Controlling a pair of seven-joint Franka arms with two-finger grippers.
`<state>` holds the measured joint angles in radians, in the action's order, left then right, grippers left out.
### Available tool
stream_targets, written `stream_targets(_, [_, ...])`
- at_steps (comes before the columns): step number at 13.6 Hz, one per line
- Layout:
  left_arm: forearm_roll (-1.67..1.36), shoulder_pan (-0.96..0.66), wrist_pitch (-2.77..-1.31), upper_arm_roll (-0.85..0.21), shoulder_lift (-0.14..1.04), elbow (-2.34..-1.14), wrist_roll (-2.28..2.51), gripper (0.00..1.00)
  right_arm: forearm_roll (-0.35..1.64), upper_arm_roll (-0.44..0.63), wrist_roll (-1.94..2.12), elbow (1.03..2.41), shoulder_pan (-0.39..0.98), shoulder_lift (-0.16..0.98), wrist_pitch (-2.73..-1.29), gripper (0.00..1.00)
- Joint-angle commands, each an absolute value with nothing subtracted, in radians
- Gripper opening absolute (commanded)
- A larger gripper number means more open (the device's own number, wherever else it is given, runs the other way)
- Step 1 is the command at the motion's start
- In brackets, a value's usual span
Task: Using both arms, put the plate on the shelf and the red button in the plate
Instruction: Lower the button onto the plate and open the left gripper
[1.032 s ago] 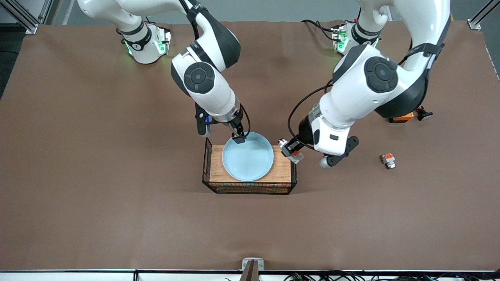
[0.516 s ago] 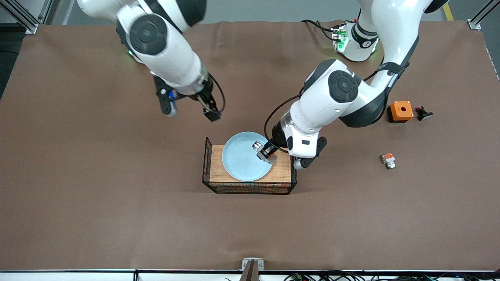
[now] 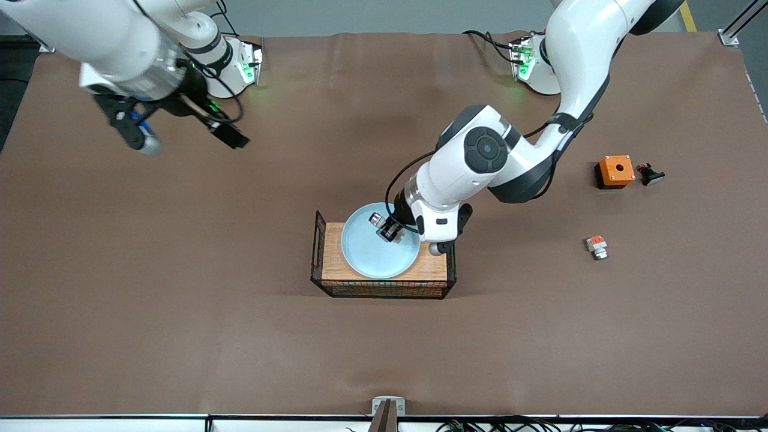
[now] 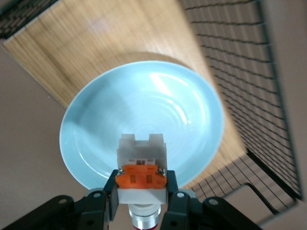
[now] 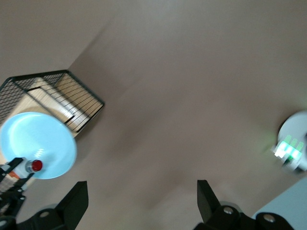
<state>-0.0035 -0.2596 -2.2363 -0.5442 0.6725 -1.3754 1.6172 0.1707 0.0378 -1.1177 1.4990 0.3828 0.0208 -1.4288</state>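
Observation:
The pale blue plate (image 3: 375, 255) lies on a wooden board inside a black wire basket (image 3: 317, 252) at mid table. My left gripper (image 3: 388, 230) is shut on the red button (image 3: 384, 225) and holds it just over the plate's part toward the left arm's end. In the left wrist view the button (image 4: 142, 175) sits between the fingers (image 4: 111, 191), above the plate (image 4: 158, 110). My right gripper (image 3: 227, 133) is open and empty, up over bare table near its own base. The right wrist view shows its fingers (image 5: 76, 197) wide apart, with the plate (image 5: 41, 141) small below.
An orange box with a round hole (image 3: 615, 171) and a small black piece (image 3: 650, 174) lie toward the left arm's end. A short white-and-orange piece (image 3: 596, 246) lies nearer the front camera than them. The basket's wire walls (image 4: 240, 72) rise round the board.
My right gripper has let go of the plate's rim and swung away toward its own base. My left gripper has carried the red button from beside the basket to over the plate.

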Motion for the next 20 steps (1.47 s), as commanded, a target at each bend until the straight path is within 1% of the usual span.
stream_targets(1, [0.002,-0.351,-2.241,-0.462,0.695,-1.351,1.686,0.18,0.115,0.021,-0.912,1.643,0.318,-0.095,-1.457,1.00])
stream_targets(2, [-0.002,-0.379,-2.240,-0.434,0.696,-1.353,1.687,0.23,0.114,0.021,-0.863,1.649,0.289,-0.100,-1.456,1.00])
stream_targets(4, [0.000,-0.403,-2.240,-0.413,0.712,-1.353,1.687,0.37,0.112,0.021,-0.731,1.657,0.221,-0.113,-1.451,1.00])
stream_targets(5, [0.002,-0.405,-2.241,-0.407,0.713,-1.353,1.687,0.54,0.112,0.021,-0.650,1.658,0.177,-0.120,-1.450,1.00])
stream_targets(7, [0.005,-0.405,-2.241,-0.396,0.712,-1.351,1.681,1.00,0.112,0.021,-0.510,1.658,0.100,-0.118,-1.454,1.00])
stream_targets(10, [0.006,-0.399,-2.240,-0.385,0.684,-1.347,1.680,1.00,0.104,0.021,-0.353,1.655,0.028,-0.115,-1.482,1.00])
stream_targets(12, [0.009,-0.399,-2.227,-0.358,0.652,-1.347,1.680,1.00,0.034,0.017,-0.325,1.640,0.031,-0.114,-1.505,1.00])
stream_targets(13, [0.021,-0.400,-2.214,-0.341,0.614,-1.347,1.678,1.00,0.003,0.014,-0.308,1.635,0.037,-0.112,-1.522,1.00])
stream_targets(15, [0.025,-0.379,-2.107,-0.336,0.554,-1.342,1.675,1.00,-0.011,0.014,-0.217,1.606,0.037,-0.109,-1.551,1.00])
stream_targets(18, [0.095,-0.322,-1.987,-0.334,0.413,-1.342,1.634,1.00,-0.012,0.014,-0.201,1.565,0.035,-0.087,-1.552,1.00])
stream_targets(20, [0.100,-0.266,-1.851,-0.334,0.353,-1.345,1.503,1.00,-0.029,0.014,-0.190,1.525,0.037,-0.049,-1.552,1.00])
